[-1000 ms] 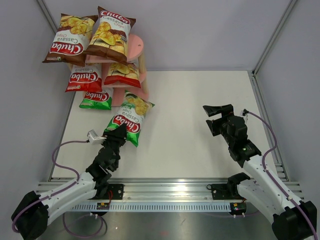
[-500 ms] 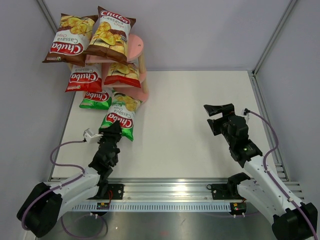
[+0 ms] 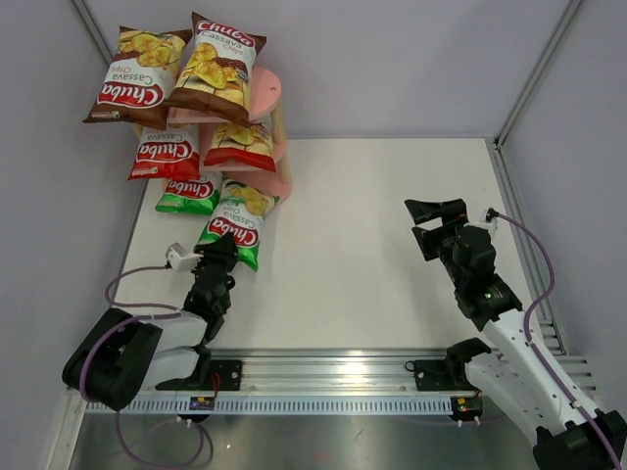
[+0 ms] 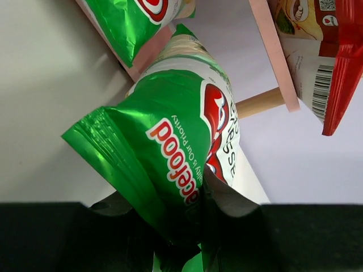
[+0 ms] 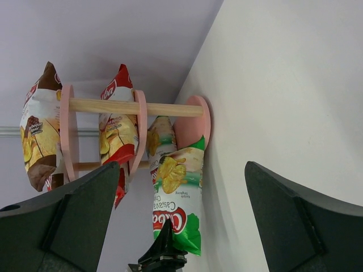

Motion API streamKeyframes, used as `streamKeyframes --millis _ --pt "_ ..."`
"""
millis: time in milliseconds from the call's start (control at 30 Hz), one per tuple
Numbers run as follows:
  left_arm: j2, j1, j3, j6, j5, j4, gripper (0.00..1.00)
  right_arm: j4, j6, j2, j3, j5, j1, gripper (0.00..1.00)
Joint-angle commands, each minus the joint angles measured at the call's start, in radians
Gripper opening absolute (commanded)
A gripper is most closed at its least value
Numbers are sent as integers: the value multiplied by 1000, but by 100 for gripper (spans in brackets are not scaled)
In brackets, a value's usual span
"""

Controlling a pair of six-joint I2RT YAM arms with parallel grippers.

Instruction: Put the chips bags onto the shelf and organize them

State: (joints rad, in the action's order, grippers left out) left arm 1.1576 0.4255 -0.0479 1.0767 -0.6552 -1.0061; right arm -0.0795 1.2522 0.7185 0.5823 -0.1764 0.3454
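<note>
One green chips bag (image 3: 238, 221) clamped in left gripper (image 3: 223, 255), reaching low | right gripper (image 3: 434, 223) raised, spread wide

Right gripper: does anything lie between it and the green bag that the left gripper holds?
No. The top view shows only bare white table between the open right gripper and the green bag in the left gripper.

A flat off-white matte counter (image 3: 392, 245) is closed on three sides by smooth pale lilac-grey walls (image 3: 392, 59). Thin silver metal strips (image 3: 534, 83) run along the wall corners. The light is soft and even.
</note>
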Motion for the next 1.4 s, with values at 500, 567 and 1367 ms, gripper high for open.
streamKeyframes --millis 500,567,1367 --pt "168 -50 -214 -43 45 -192 15 -3 -56 -25 73 -48 -13 99" --pt "195 -62 -230 -43 48 -193 16 -2 -56 -25 73 -43 -13 99" --pt "570 -108 -517 -87 115 -249 23 124 -57 25 60 81 -32 99"
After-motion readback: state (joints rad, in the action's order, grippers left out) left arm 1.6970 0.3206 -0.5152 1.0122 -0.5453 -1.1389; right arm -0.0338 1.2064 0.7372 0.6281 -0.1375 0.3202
